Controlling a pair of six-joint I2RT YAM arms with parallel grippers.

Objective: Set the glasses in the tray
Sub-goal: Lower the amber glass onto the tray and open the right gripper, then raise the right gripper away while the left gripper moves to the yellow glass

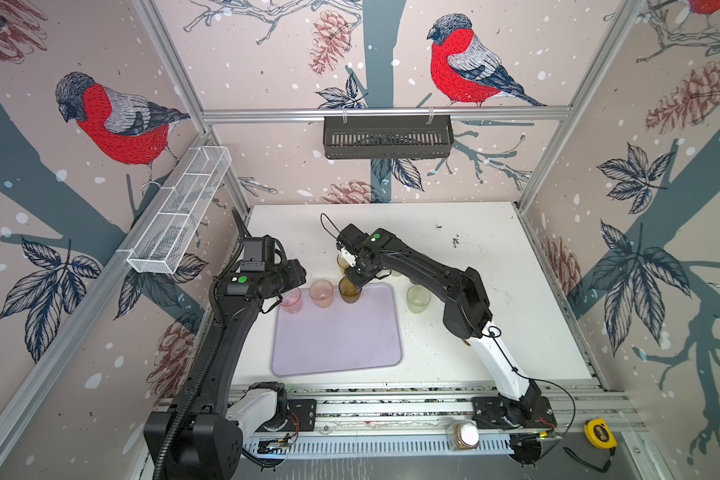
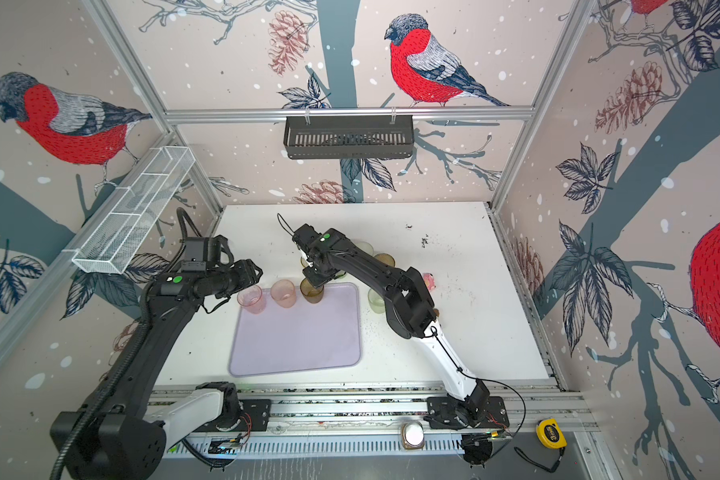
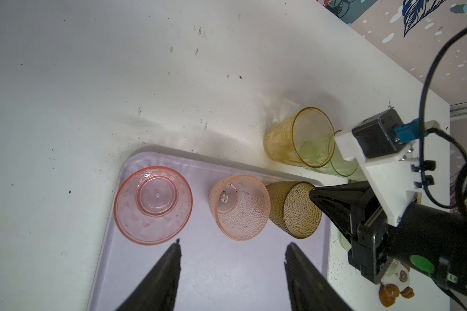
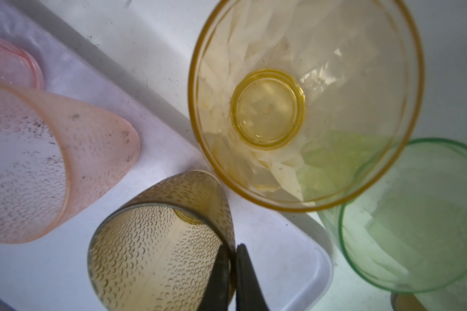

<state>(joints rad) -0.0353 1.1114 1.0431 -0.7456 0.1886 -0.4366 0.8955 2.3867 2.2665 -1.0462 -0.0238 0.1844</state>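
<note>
Both top views look steeply down from overhead onto the whole table (image 1: 516,257). Each wrist camera looks past its own fingers (image 3: 159,282) at close range; both share the brown glass (image 3: 294,212) and tray (image 3: 227,269) corner.

- We see walls (image 1: 267,62) papered with red bullfinches, pinecones and branches.
- A scuffed white surface (image 1: 516,291) sits inside aluminium framing (image 1: 383,113).
- A black basket (image 1: 387,137) hangs behind.

Two pink glasses (image 3: 153,204) on lavender tray (image 3: 227,272)
</note>
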